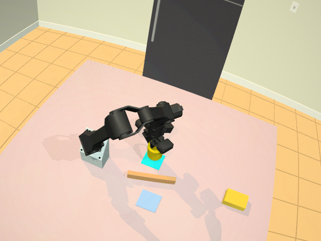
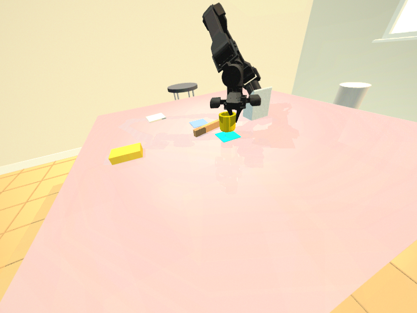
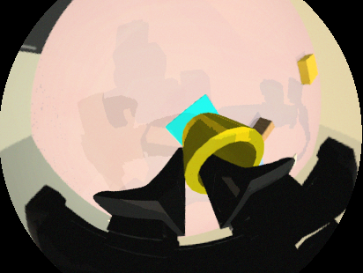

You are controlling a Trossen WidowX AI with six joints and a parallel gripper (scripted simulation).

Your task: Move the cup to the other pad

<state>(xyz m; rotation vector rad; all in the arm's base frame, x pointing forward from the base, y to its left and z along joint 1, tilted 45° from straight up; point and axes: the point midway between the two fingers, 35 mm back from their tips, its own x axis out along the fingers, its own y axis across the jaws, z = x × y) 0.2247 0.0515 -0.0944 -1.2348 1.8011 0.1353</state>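
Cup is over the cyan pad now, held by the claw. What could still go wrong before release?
The claw pinches only the rim of the cup, so it may tilt and spill. In the exterior view the cup hangs above the cyan pad; opening now would drop it. The wooden bar lies close beside the pad.
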